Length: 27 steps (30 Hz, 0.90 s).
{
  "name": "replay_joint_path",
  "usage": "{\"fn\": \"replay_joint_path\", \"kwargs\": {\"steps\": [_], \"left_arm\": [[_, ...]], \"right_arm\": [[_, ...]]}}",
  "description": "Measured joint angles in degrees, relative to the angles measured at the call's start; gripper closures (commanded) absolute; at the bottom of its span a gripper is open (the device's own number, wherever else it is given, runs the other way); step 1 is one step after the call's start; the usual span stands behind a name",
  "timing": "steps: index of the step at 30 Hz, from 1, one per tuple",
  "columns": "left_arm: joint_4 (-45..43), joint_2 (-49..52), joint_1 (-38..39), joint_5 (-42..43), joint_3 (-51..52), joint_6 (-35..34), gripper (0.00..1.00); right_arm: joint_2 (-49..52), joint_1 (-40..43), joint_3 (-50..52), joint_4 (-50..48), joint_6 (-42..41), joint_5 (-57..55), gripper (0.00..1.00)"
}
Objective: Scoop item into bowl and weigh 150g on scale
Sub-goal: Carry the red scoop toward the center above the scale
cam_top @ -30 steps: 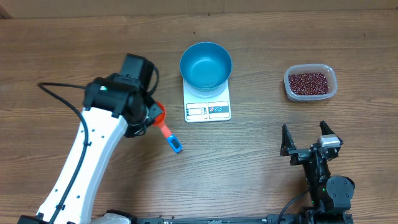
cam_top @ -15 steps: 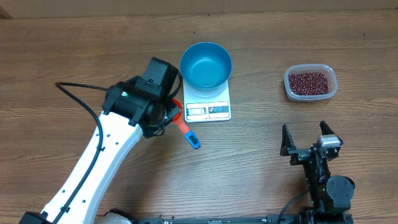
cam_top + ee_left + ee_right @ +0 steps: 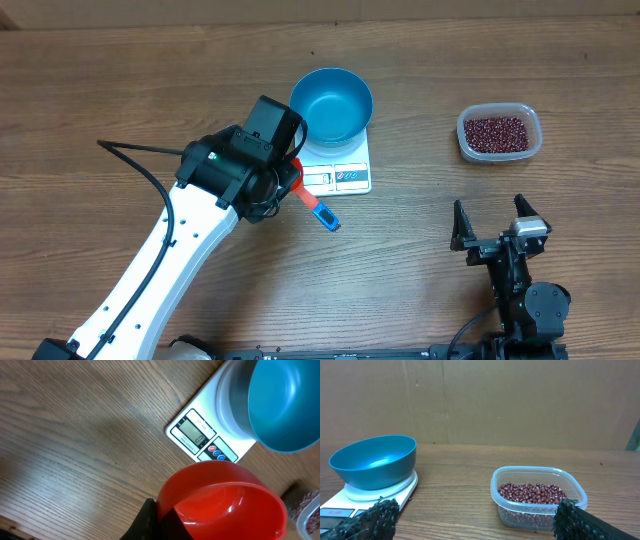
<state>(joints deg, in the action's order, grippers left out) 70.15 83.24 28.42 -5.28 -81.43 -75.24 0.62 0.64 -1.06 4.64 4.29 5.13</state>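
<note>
My left jaws (image 3: 287,180) are clenched on the red scoop (image 3: 298,172), which hangs empty just beside the scale (image 3: 335,177) at centre frame. My first worry is that the scoop's cup or the wrist clips the scale's left edge or the blue bowl (image 3: 331,104) sitting on it. That would shift the bowl or upset the reading.

The beans (image 3: 497,131) all lie in the clear tub (image 3: 536,142) at upper right, well apart from the scoop. The reach has to go over or round the bowl, and a low pass could tip it. The handle juts toward lower right with its blue tip free, so I judge the scoop could twist in the grip when it digs in.

The left arm slants up from the lower left of the tabletop (image 3: 120,80), wrist bent beside the scale. The right jaws (image 3: 490,213) stand released and wide at lower right, aimed toward bowl and tub.
</note>
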Motion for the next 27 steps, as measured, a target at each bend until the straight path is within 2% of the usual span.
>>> {"fn": "replay_joint_path", "kwargs": {"steps": [6, 16, 27], "left_arm": [[0.5, 0.0, 0.0, 0.0, 0.0, -2.7, 0.96], [0.5, 0.0, 0.0, -0.6, 0.0, -3.3, 0.96], [-0.1, 0.0, 0.0, -0.8, 0.0, -0.8, 0.96]], "right_arm": [[0.0, 0.0, 0.0, 0.0, 0.0, 0.0, 0.00], [0.0, 0.0, 0.0, 0.0, 0.0, 0.0, 0.00], [0.0, 0.0, 0.0, 0.0, 0.0, 0.0, 0.00]]}}
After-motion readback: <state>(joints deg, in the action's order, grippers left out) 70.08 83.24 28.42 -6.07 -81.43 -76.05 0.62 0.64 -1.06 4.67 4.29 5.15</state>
